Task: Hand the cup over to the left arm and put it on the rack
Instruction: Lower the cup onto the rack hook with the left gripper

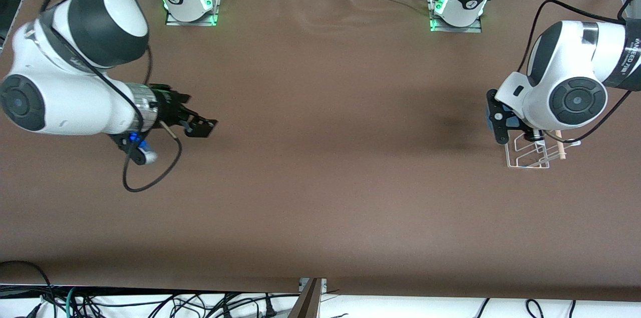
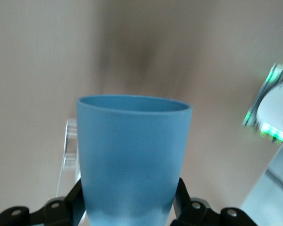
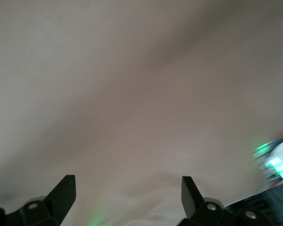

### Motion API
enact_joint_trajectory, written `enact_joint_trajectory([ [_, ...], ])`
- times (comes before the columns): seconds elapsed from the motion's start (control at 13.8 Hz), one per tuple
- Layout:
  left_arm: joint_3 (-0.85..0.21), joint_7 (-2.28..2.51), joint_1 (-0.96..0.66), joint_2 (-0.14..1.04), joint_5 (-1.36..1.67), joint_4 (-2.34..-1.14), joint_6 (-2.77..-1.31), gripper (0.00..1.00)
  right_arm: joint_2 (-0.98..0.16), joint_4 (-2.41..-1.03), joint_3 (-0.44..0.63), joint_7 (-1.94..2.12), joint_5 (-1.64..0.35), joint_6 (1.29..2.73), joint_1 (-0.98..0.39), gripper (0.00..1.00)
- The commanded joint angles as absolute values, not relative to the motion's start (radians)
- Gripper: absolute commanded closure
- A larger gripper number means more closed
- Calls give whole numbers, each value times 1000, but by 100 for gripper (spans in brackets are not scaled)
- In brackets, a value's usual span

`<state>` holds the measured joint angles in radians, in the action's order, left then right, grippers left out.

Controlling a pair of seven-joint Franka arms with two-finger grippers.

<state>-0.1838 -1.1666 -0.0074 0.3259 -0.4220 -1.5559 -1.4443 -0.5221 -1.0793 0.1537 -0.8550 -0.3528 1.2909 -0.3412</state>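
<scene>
Down low on the desk (image 1: 320, 198), nearest the front camera of everything in play, sits the rack (image 1: 531, 153) at the left arm's end, its white wire loops showing and its wooden dowel (image 1: 559, 144) along one side. Right over it hangs the left arm (image 1: 566, 92), and the left gripper (image 1: 501, 120) has the cup (image 2: 134, 160) clamped between its black fingers (image 2: 66, 207), one on each side of the cup's lower body. From the left wrist view the cup fills the frame, light blue, rim away from the gripper. In the front view only a sliver of blue (image 1: 488, 116) peeks out beside the gripper. Over at the right arm's end, the right gripper (image 1: 198, 125) moves above bare desk, fingers (image 3: 61, 193) spread wide with nothing between them, a black cable (image 1: 150, 173) looping down from its wrist.
</scene>
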Motion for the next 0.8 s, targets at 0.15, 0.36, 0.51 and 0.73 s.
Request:
enact_joint_trajectory([
  [0.15, -184, -1118, -21, 351, -762, -1555, -1265, 100, -437, -1143, 294, -389, -293, 1259, -330, 1],
  [0.36, -189, -1022, -34, 405, -953, -1589, -1197, 100, -414, -1196, 336, -260, -282, 1269, -330, 1],
  [0.51, -193, -855, -44, 411, -971, -1701, -1158, 100, -402, -1219, 363, -151, -270, 1269, -330, 1],
  [0.73, -213, -648, -77, 405, -983, -1802, -1158, 100, -378, -1273, 370, -95, -244, 1314, -324, 1],
])
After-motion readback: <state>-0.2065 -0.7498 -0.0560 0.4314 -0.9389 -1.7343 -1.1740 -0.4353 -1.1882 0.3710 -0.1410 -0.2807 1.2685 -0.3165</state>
